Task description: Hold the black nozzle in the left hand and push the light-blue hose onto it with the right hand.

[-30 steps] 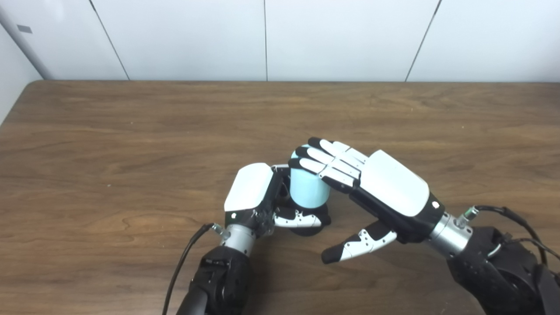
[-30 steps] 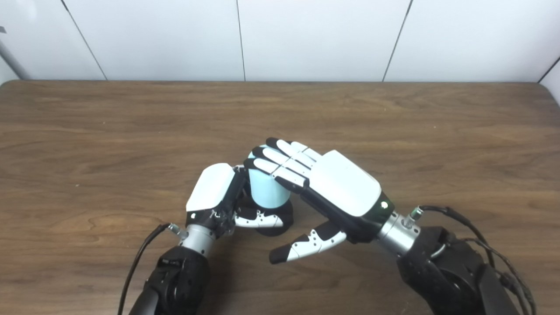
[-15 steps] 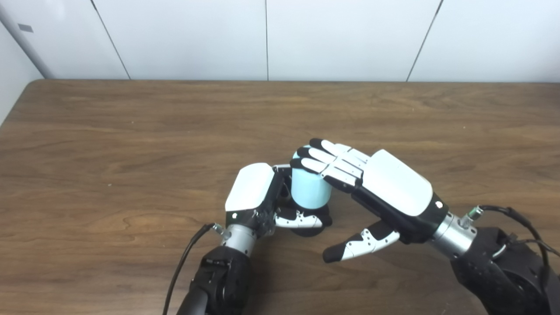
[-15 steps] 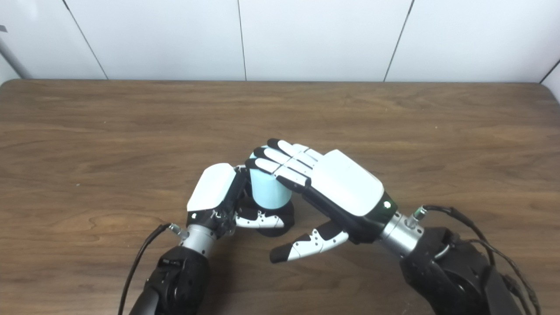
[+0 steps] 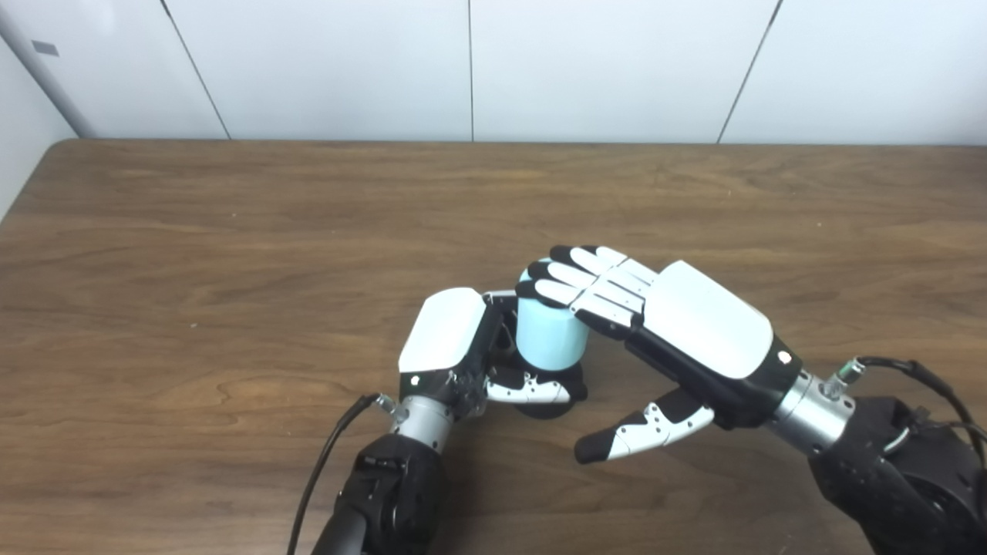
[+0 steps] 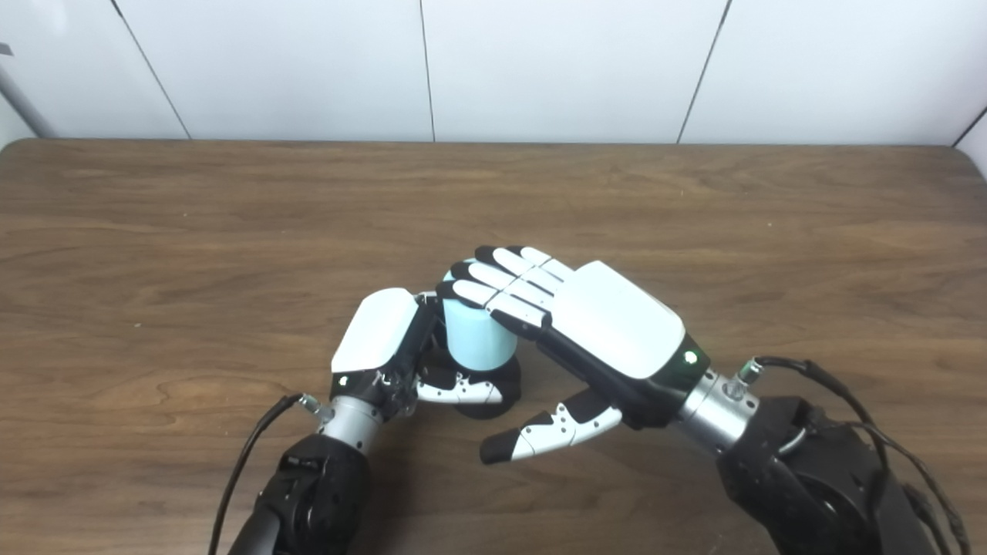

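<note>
The light-blue hose [image 5: 546, 336], a short upright cylinder, is standing on the black nozzle [image 5: 549, 391] near the middle of the wooden surface [image 5: 231, 231]. Only the dark base of the nozzle is showing beneath the hose's lower rim.

The left hand [image 5: 455, 347] is sitting just left of the hose and is gripping the nozzle: its thumb is lying across the near side of the black base, and its fingers are curling around the far side, mostly hidden behind the hose. The white back of the hand is facing up and to the left, and the forearm is entering from the near edge.

The right hand [image 5: 678, 331] is reaching in from the right with its palm facing down. Its fingers [image 5: 574, 279] are lying straight and close together, with the dark tips resting on the top rim of the hose. The thumb is pointing left, well apart from the fingers and clear of the hose, so this hand is flat and is grasping nothing.
</note>
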Controlling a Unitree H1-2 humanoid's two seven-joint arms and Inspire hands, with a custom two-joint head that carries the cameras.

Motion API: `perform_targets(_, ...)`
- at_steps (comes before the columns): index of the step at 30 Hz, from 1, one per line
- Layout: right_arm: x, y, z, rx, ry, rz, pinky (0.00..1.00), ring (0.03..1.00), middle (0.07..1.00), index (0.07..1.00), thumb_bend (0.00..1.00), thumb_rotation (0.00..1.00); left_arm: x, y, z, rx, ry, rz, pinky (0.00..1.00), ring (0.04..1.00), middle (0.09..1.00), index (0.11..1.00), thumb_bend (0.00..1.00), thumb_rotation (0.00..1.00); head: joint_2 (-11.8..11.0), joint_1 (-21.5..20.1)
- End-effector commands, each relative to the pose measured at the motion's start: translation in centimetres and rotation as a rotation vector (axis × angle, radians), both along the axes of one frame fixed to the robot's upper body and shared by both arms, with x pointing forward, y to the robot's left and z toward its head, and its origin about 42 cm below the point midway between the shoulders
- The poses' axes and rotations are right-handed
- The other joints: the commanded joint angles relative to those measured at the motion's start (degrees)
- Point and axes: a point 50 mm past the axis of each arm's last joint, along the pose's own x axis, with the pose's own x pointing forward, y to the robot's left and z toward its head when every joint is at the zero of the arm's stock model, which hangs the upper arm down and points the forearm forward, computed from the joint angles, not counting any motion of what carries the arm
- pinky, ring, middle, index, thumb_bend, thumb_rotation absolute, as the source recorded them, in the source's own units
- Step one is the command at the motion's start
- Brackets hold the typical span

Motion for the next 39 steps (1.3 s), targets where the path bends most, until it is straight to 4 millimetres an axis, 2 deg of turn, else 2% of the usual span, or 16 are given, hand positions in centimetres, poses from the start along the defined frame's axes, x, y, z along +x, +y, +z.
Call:
perform_targets(1,0.0,-0.4,0.0,-0.028,0.020,-0.017,0.91,0.940,0.918,0.897,0.58,1.00,0.1,0.1,0.1,-0.003,-0.007,0.013,0.41,0.470,0.443,0.504,0.52,0.00,0.1,0.1)
perform_targets(7,0.0,-0.4,0.2,-0.021,0.016,-0.016,0.89,0.930,0.920,0.895,0.58,1.00,0.1,0.1,0.1,-0.005,-0.006,0.012,0.42,0.443,0.476,0.504,0.50,0.00,0.1,0.1)
perform_targets(28,0.6,-0.1,0.5,-0.005,-0.012,-0.020,0.89,0.936,0.916,0.890,0.58,1.00,0.2,0.1,0.1,-0.009,-0.005,0.014,0.40,0.418,0.449,0.520,0.50,0.00,0.2,0.2)
perform_targets(33,0.6,-0.2,-0.2,-0.035,0.006,-0.018,0.88,0.934,0.903,0.867,0.58,1.00,0.2,0.1,0.2,-0.003,-0.005,0.012,0.38,0.413,0.445,0.521,0.50,0.00,0.2,0.2)
perform_targets(39,0.5,-0.3,-1.6,-0.091,0.069,-0.017,0.93,0.953,0.906,0.842,0.57,1.00,0.3,0.1,0.2,0.004,-0.006,0.007,0.40,0.422,0.450,0.520,0.50,0.00,0.2,0.2)
